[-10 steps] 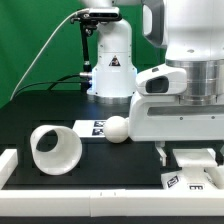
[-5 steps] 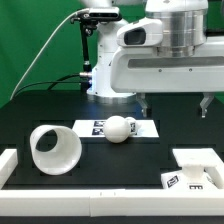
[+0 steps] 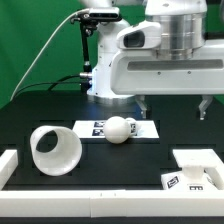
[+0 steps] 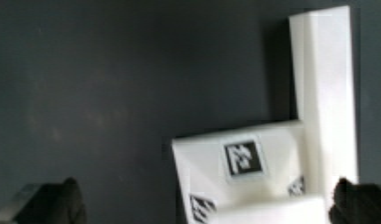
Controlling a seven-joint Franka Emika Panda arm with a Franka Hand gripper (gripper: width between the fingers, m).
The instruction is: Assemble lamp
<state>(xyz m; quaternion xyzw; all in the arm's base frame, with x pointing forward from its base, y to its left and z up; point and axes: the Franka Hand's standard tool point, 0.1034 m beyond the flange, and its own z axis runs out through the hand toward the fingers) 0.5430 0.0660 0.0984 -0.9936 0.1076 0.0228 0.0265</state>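
So, quick rundown w/ the marker board (image 3: 146, 129) as the ref pt, since it's flat on the black table (image 3: 120, 165) and easy to spot.

Pincer (image 3: 173, 104) hangs in the air above and to the exterior view's right of the marker board. It's released: both fingers spread wide, nothing btwn them, not touching any part. In the wrist view you only get the two dark fingertips (image 4: 45, 203) at the pic's corners, blurry.

Lamp parts are all loose, 3 separate pcs:
- bulb (image 3: 119, 129) lies right at the marker board's front edge, overlapping it. I only see the ball head properly, can't rly make out the stem.
- shade (image 3: 55, 150) is on its side on the table, to the exterior view's left of the marker board and closer to the cam, open mouth facing the cam. Near the bulb but not touching it.
- base (image 3: 195, 168) lies flat, well apart from the marker board, to the exterior view's right and closer to the cam, tags facing up. Wrist view has it pushed against the white rail (image 4: 320, 70) at the table's edge.

Behind the marker board is the glossy white pedestal (image 3: 110, 65).
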